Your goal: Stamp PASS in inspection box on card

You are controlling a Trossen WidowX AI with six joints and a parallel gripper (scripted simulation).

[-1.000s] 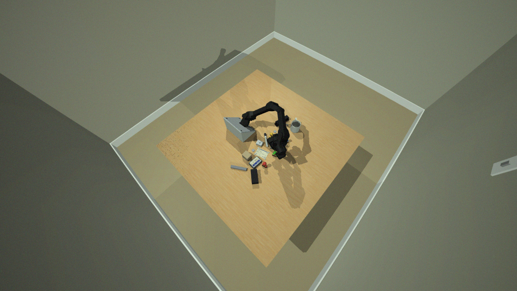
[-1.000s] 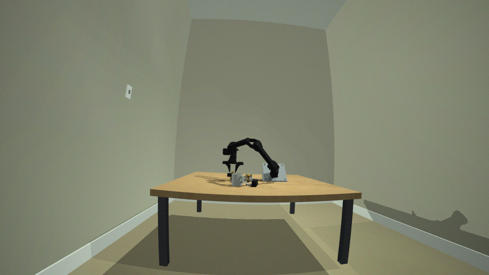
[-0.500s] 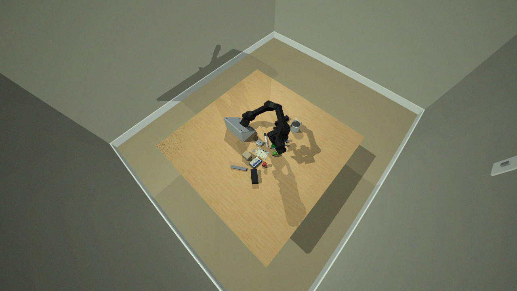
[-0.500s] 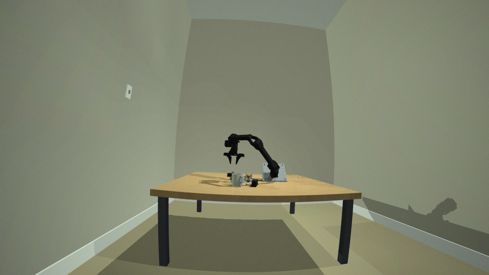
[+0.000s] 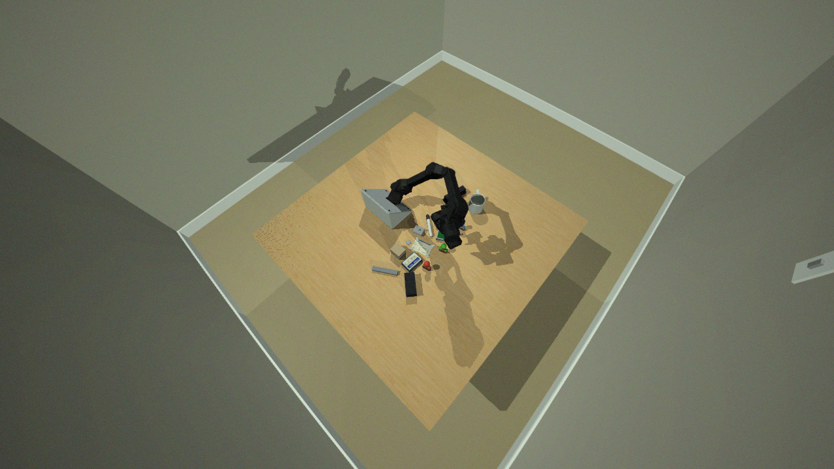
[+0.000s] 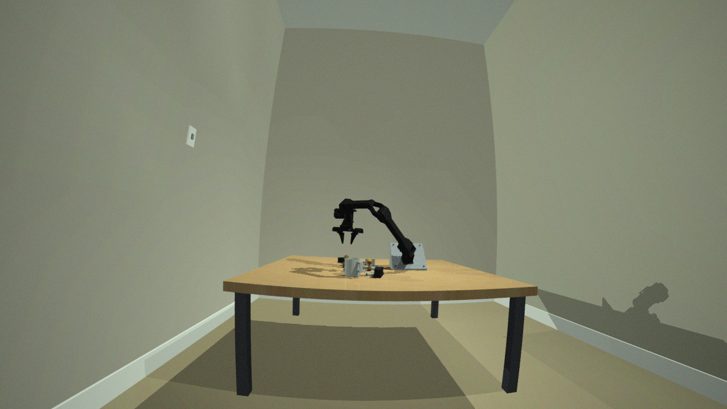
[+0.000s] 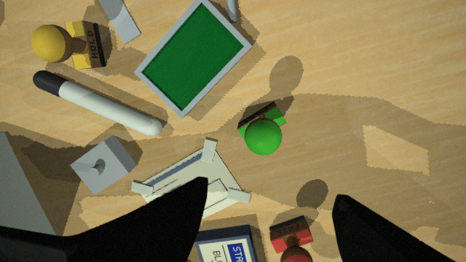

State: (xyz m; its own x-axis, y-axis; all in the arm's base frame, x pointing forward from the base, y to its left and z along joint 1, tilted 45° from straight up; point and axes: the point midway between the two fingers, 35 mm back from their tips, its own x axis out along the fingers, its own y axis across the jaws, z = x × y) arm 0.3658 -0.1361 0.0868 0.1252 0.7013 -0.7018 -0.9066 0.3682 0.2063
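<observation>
My gripper (image 6: pixel 346 242) (image 7: pixel 270 196) is open and empty, high above the bench. The PASS stamp, with a green ball knob (image 5: pixel 443 247) (image 7: pixel 263 137), stands on the bench between the ink pad and the FAIL stamp, below and ahead of the fingertips in the wrist view. The open green ink pad (image 5: pixel 440 236) (image 7: pixel 194 56) lies beyond it. The card (image 5: pixel 421 247) (image 7: pixel 223 171) is taped down to the left of the stamp. The left finger hides part of the card and its inspection box; the visible part of the box looks blank.
The red FAIL stamp (image 5: pixel 427 265) (image 7: pixel 291 236) stands near a labelled box (image 5: pixel 411 262) (image 7: pixel 242 238). A yellow HOLD stamp (image 7: pixel 49 43), a marker (image 7: pixel 109 109) and a grey block (image 7: pixel 95 164) are left of the pad. A mug (image 5: pixel 477 203) (image 6: pixel 351 267) and black block (image 5: pixel 410 284) stand farther out.
</observation>
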